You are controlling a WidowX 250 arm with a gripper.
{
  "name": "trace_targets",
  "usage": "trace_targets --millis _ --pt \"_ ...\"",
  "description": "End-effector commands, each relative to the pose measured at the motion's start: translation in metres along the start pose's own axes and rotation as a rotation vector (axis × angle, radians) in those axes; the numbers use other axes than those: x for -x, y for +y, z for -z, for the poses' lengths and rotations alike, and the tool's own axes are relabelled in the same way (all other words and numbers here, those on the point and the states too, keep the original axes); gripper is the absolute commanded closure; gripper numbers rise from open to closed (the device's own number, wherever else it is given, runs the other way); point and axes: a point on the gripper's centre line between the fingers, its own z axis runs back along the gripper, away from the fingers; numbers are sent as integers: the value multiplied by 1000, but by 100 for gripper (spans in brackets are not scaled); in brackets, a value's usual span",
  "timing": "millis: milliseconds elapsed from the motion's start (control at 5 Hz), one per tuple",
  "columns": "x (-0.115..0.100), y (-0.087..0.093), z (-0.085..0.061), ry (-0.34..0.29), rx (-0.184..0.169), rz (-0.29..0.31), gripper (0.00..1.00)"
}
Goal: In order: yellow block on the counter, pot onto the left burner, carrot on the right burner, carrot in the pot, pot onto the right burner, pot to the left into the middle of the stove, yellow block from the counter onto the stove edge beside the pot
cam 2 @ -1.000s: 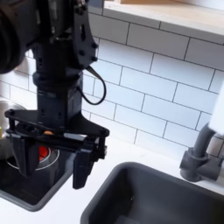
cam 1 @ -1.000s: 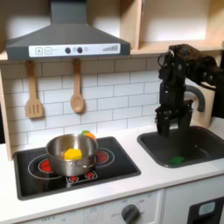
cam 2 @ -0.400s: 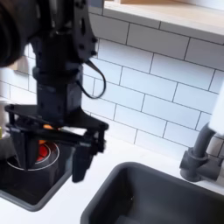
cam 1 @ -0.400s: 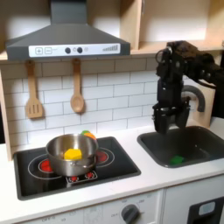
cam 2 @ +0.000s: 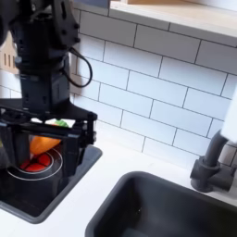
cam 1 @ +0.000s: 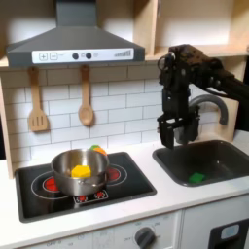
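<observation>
Plastic, by the look of it: the yellow block sitting inside the pot seems a small, light, hard toy piece, rounded and probably a little slick, so I'd judge it wants a pinch across its middle from straight above, fingers slipped inside the steel walls without knocking them. The pot stands in the middle of the stove, between the two red rings, and being thin shiny metal it would likely skate on that glossy black top if bumped. The carrot peeps out at about one o'clock from the pot in the first exterior view, and in the second exterior view it shows orange behind the arm. The gripper hangs up over the counter between stove and sink, at roughly three o'clock from the pot, its fingers spread apart with nothing between them. The block is not yet lifted, so the first step looks undone; the arm must travel across toward nine o'clock and come down into the pot.
</observation>
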Motion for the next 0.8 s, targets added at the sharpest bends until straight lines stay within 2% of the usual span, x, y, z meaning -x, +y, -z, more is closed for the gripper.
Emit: trace_targets --millis 0,200,400,600 --pt "-35 1 -7 -146 75 -43 0" --pt "-47 12 -8 -173 43 -35 0" --pt "-51 26 1 -160 7 -31 0" --pt "-61 43 12 -131 -46 -38 0"
